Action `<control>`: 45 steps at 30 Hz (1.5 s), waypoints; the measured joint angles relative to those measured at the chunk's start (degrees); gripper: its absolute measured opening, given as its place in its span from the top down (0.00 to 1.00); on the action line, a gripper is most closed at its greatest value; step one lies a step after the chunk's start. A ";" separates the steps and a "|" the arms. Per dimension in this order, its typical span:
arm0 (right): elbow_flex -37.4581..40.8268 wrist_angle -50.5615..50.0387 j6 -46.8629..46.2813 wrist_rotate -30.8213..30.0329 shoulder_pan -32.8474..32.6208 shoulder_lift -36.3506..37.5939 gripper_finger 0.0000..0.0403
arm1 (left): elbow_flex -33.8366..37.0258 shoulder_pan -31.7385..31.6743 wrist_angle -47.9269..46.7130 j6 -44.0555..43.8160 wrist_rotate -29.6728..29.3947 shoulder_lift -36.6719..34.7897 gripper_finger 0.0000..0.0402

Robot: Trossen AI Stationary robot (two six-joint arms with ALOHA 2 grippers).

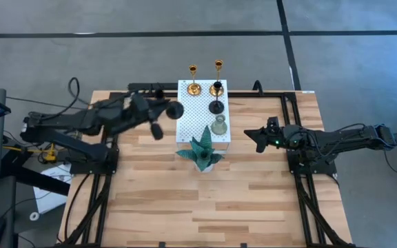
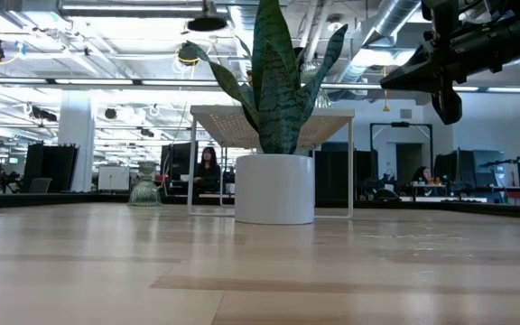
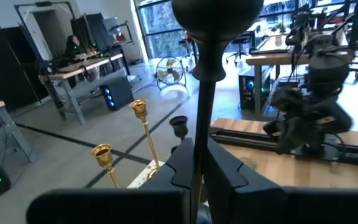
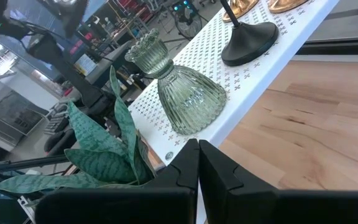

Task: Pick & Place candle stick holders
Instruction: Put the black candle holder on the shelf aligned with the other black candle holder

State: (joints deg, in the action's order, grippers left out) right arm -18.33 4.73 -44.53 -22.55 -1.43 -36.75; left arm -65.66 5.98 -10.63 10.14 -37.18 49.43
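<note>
High view: the white perforated board (image 1: pixel 203 110) sits at the far middle of the desk (image 1: pixel 185 200), and four holders stand on it: two gold holders (image 1: pixel 194 81) at the far edge, a black holder (image 1: pixel 216 98) next to them, and a grey-green holder (image 1: pixel 218 125) nearer the teal plant (image 1: pixel 202 153).

The left hand (image 1: pixel 158 118) hangs just off the board's left edge, raised, and it carries a second black holder (image 1: pixel 174 109). From the left wrist view its fingers (image 3: pixel 182 163) are clamped on the thin stem, with the cup up and the round base (image 3: pixel 216 15) below them. The right hand (image 1: pixel 256 138) waits low over the desk to the right of the board, its fingers (image 4: pixel 185 168) pressed together on nothing, facing the grey-green holder.

I count only five holders in sight; a sixth is hidden from me.

The worry, as I see it, is that grip. The stem is slim and smooth and the heavy base rides below the fingers, so any quick swing could let it twist or slip. It is already about upright, so I judge it needs keeping upright as it goes down; set down tilted, the round base may rock and topple. The free part of the board lies close to the standing black holder and the gold pair, so a wide approach could clip them and knock them over.
</note>
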 joint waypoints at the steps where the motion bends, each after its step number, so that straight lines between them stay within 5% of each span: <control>1: 0.00 0.01 0.00 0.00 -0.01 0.00 1.00 | -0.05 -2.44 0.49 -0.07 2.51 0.98 0.97; 10: 0.00 0.38 -0.11 -0.02 -0.04 0.00 1.00 | -0.05 -20.26 3.68 -5.56 21.50 9.30 0.97; 18: 0.00 0.38 -0.08 -0.02 -0.04 0.01 1.00 | -0.05 -28.29 8.77 -9.15 33.98 15.42 0.97; 45: 0.00 0.01 0.07 -0.02 -0.02 -0.01 1.00 | -0.03 -32.33 13.55 -11.12 35.14 24.61 0.97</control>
State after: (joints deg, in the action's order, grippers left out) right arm -18.33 4.73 -44.47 -22.57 -1.45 -36.75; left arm -65.69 -26.35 2.92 -0.98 -2.04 74.04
